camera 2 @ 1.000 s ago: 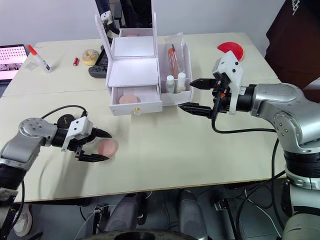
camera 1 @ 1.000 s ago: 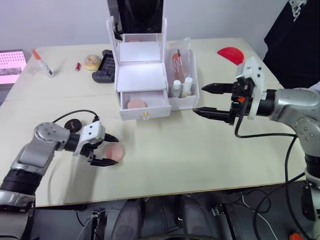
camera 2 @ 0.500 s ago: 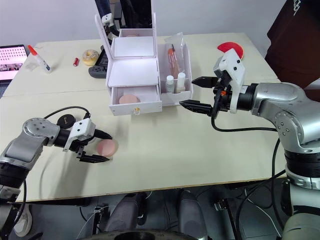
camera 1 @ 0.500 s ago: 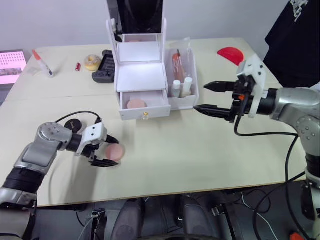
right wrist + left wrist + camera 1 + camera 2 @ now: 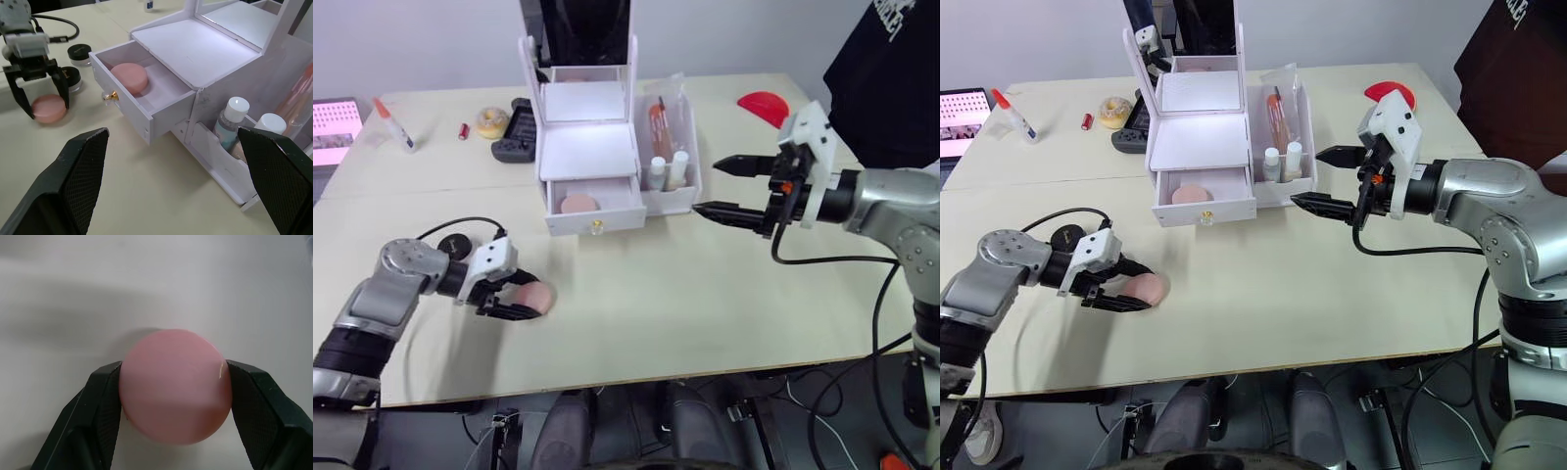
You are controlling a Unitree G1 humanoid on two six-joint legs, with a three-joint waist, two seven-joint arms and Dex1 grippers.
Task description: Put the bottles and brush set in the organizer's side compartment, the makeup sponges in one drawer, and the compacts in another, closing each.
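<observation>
One peach-pink makeup sponge (image 5: 534, 297) lies on the table at the front left, and my left gripper (image 5: 530, 298) is shut on it, a finger (image 5: 100, 406) pressed against each side. A second sponge (image 5: 578, 204) lies in the open lower drawer (image 5: 146, 105) of the white organizer (image 5: 588, 149). The two white-capped bottles (image 5: 667, 171) and the brush set (image 5: 660, 122) stand in the side compartment (image 5: 689, 196). Two black compacts (image 5: 73, 63) sit on the table behind my left gripper. My right gripper (image 5: 707, 186) hovers open just right of the organizer.
A glue bottle (image 5: 396, 125), a toy donut (image 5: 493, 121), a black device (image 5: 517, 130) and a pink-screened tablet (image 5: 335, 127) lie at the back left. A red disc (image 5: 764, 106) lies at the back right, near a person in black (image 5: 891, 69).
My left gripper's fingers have closed in from either side onto the sponge on the table. The right gripper has stayed almost where it was, still open.
</observation>
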